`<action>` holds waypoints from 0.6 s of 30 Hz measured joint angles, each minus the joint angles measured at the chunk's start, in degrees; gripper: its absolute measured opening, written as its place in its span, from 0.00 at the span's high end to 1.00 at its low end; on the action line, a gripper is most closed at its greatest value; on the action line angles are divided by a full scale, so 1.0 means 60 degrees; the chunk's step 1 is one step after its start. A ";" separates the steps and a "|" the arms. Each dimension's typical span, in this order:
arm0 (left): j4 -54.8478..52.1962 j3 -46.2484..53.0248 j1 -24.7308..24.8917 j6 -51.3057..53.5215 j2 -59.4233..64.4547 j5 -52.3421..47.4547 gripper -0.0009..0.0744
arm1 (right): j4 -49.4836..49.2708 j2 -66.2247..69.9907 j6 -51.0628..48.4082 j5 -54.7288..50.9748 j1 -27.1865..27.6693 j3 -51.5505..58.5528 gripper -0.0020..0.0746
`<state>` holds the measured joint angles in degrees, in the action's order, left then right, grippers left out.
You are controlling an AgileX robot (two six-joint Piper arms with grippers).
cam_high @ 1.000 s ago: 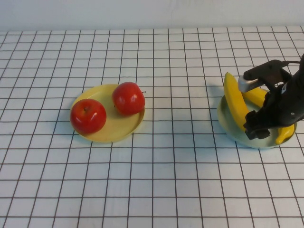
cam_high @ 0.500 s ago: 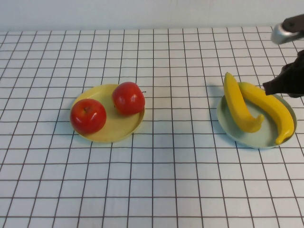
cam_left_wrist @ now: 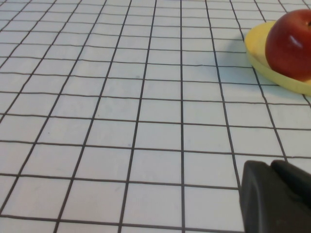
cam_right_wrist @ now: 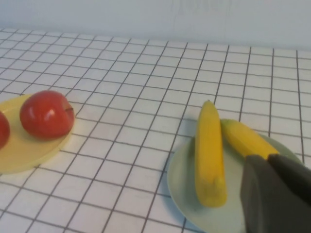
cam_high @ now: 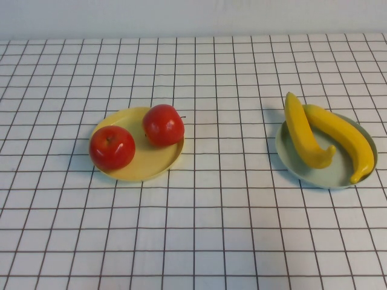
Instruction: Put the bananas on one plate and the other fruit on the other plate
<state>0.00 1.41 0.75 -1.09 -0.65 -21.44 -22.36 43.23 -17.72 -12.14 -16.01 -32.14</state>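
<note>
Bananas (cam_high: pixel 326 136) lie on the blue-green plate (cam_high: pixel 302 172); the right gripper (cam_right_wrist: pixel 277 194) has withdrawn, both grippers' jaws shut.

Red, yellow and pale green on a black-gridded white cloth

The tablecloth (cam_high: pixel 211 229) is white with thin dark grid lines. At centre left, two glossy red fruits (cam_high: pixel 112 147) sit on a pale yellow plate (cam_high: pixel 148 166); at right, two yellow bananas (cam_high: pixel 302 130) with greenish tips lie on a pale blue-green plate (cam_high: pixel 302 172). The left gripper (cam_left_wrist: pixel 274 199) and right gripper (cam_right_wrist: pixel 274 194) show as matte black at lower right of their wrist views.
</note>
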 joint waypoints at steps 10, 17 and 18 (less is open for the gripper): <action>0.0000 0.0000 0.0000 0.0000 0.0000 0.0000 0.99 | 0.0460 -0.0707 -0.0037 0.2910 0.0000 0.2673 0.99; 0.0000 0.0000 0.0000 0.0000 0.0000 0.0000 0.99 | 0.0299 -0.1189 -0.0049 0.4502 0.0000 0.4356 0.99; 0.0000 0.0000 0.0000 0.0000 0.0000 0.0000 0.99 | 0.0241 -0.1408 -0.0049 0.4546 0.0000 0.4581 0.99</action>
<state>0.00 1.41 0.75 -1.09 -0.65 -21.44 -20.92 34.78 -18.02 15.14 -16.01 -4.66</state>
